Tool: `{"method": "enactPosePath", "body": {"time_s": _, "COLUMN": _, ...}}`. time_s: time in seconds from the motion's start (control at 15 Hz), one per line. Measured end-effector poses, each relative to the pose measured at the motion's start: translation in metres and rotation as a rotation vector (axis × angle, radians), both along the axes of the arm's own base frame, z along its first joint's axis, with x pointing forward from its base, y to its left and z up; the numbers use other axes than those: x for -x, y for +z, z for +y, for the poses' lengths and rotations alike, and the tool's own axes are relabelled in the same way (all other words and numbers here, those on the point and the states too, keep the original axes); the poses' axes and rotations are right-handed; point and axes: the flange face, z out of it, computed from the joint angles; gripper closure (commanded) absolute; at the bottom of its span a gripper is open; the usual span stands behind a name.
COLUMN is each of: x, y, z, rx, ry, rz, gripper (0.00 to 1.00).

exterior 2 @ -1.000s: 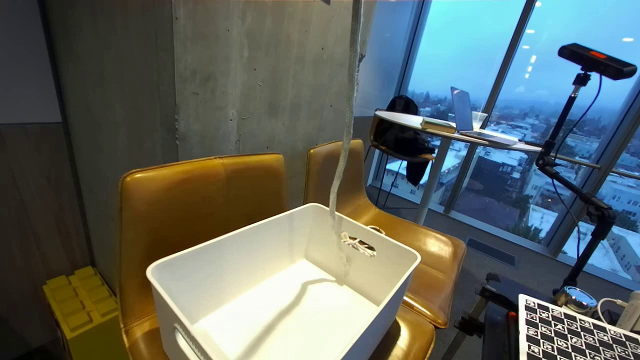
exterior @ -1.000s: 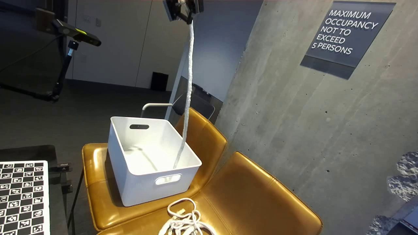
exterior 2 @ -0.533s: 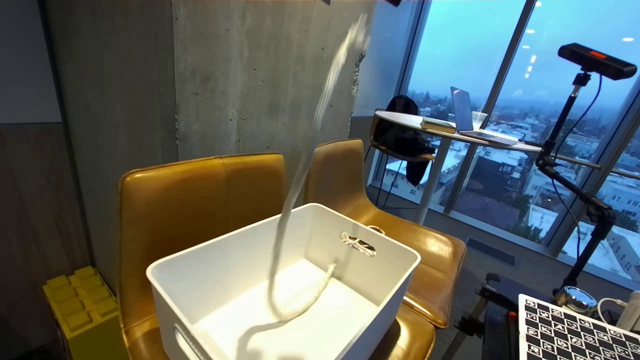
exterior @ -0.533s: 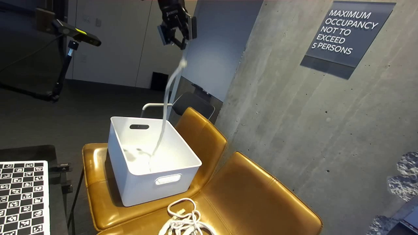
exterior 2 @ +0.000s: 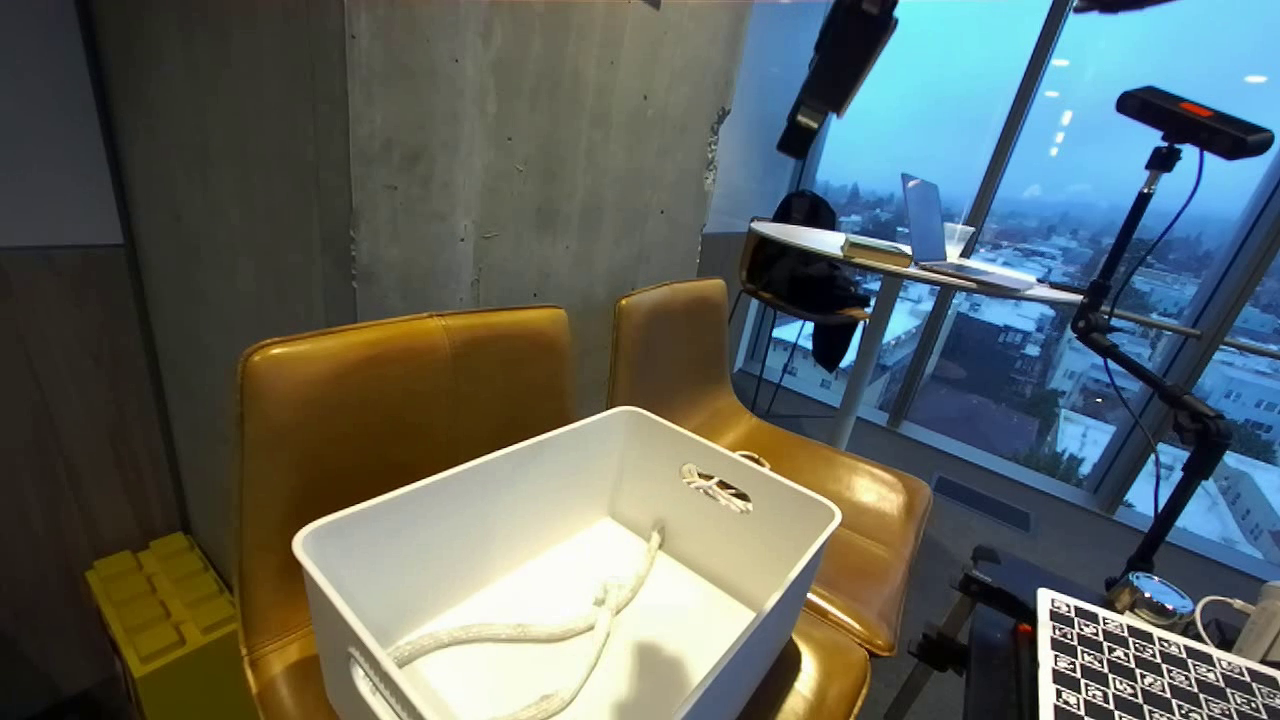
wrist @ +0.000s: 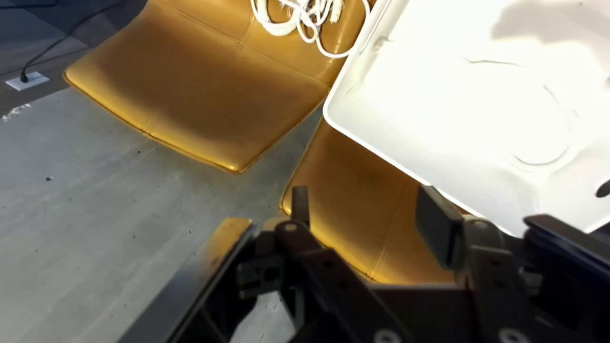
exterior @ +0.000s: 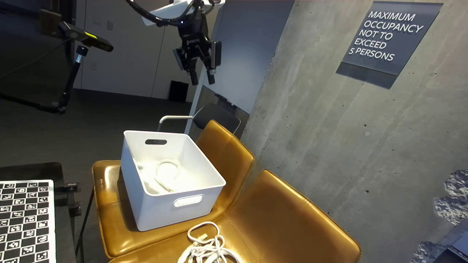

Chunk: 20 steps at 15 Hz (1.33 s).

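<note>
1. Gripper (exterior: 202, 77): fingers spread, plain gap between the tips, nothing held; wrist view agrees, with the back of a tan chair (wrist: 371, 200) showing between the fingers
2. Position: pointing down, well above the white bin (exterior: 161, 210), out of contact with it
3. Rope (exterior 2: 520, 632): pale, lying loose inside the bin, most of it on the bin floor; one end reaches toward the wall nearest the neighbouring chair (exterior: 292, 215), and strands meet or cross near the middle
4. Wrist view of the bin interior washed out by glare; only a faint loop outline readable
5. Bin: upright, open-topped, standing on the seat of the tan chair
6. White cord (exterior: 206, 250): tangled heap on the neighbouring chair's seat, just beside the bin
7. Surroundings: checkered marker board (exterior: 25, 226); camera (exterior 2: 1195, 122) on a jointed stand (exterior 2: 1123, 240); yellow block (exterior 2: 165, 620); occupancy sign (exterior: 387, 44) on a concrete wall (exterior: 329, 146)
</note>
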Motion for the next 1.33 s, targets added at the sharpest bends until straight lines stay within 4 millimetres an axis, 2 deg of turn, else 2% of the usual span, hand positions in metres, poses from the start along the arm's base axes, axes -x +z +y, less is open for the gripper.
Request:
{"method": "enactPosePath", "body": {"time_s": 0.07, "x": 0.002, "y": -0.016, "z": -0.011, "rx": 0.006, "ry": -0.007, "rz": 0.014, "gripper": 0.02}}
{"method": "enactPosePath", "body": {"time_s": 0.13, "x": 0.004, "y": -0.035, "z": -0.024, "rx": 0.011, "ry": -0.012, "rz": 0.028, "gripper": 0.0}}
{"method": "enactPosePath", "body": {"time_s": 0.6, "x": 0.025, "y": -0.172, "z": -0.131, "rx": -0.042, "ry": 0.063, "rz": 0.068, "gripper": 0.0}}
{"method": "enactPosePath", "body": {"time_s": 0.73, "x": 0.031, "y": -0.207, "z": -0.156, "rx": -0.061, "ry": 0.102, "rz": 0.094, "gripper": 0.0}}
{"method": "enactPosePath", "body": {"time_s": 0.93, "x": 0.034, "y": -0.255, "z": -0.177, "rx": -0.096, "ry": 0.168, "rz": 0.15, "gripper": 0.0}}
{"method": "enactPosePath", "body": {"time_s": 1.13, "x": 0.033, "y": -0.299, "z": -0.183, "rx": -0.129, "ry": 0.247, "rz": 0.224, "gripper": 0.0}}
{"method": "enactPosePath", "body": {"time_s": 1.33, "x": 0.023, "y": -0.334, "z": -0.192, "rx": -0.153, "ry": 0.308, "rz": 0.274, "gripper": 0.0}}
